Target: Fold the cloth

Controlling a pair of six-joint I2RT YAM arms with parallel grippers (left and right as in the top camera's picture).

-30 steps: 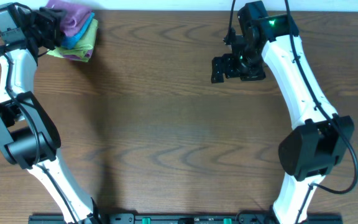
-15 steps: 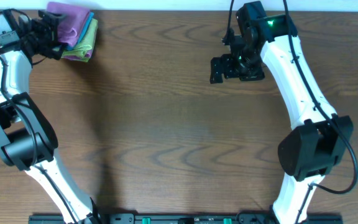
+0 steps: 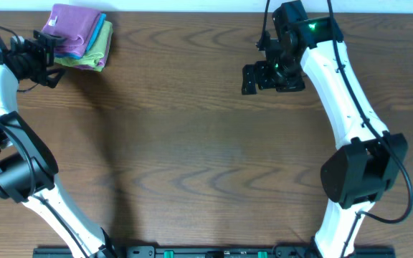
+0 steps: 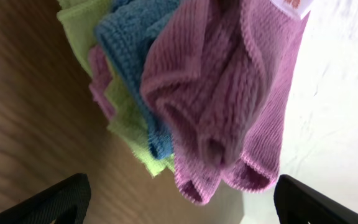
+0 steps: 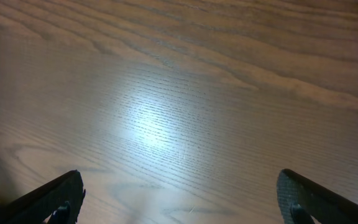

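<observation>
A stack of folded cloths lies at the table's back left corner: a purple cloth (image 3: 69, 29) on top, a blue cloth (image 3: 92, 43) and a green cloth (image 3: 97, 51) under it. In the left wrist view the purple cloth (image 4: 229, 93), blue cloth (image 4: 129, 56) and green cloth (image 4: 86, 25) fill the upper middle of the frame. My left gripper (image 3: 46, 57) is open and empty, just left of the stack, apart from it; its fingertips (image 4: 179, 199) frame the purple cloth's edge. My right gripper (image 3: 248, 79) is open and empty over bare table at the back right (image 5: 179, 196).
The wooden table (image 3: 206, 158) ends at a white back edge (image 3: 192, 6) right behind the cloth stack. The white surface shows beside the stack in the left wrist view (image 4: 340, 112). Both arms' bases stand at the front edge.
My left gripper has drawn back leftward off the cloth stack, which stays folded at the corner. The right arm has barely moved.
</observation>
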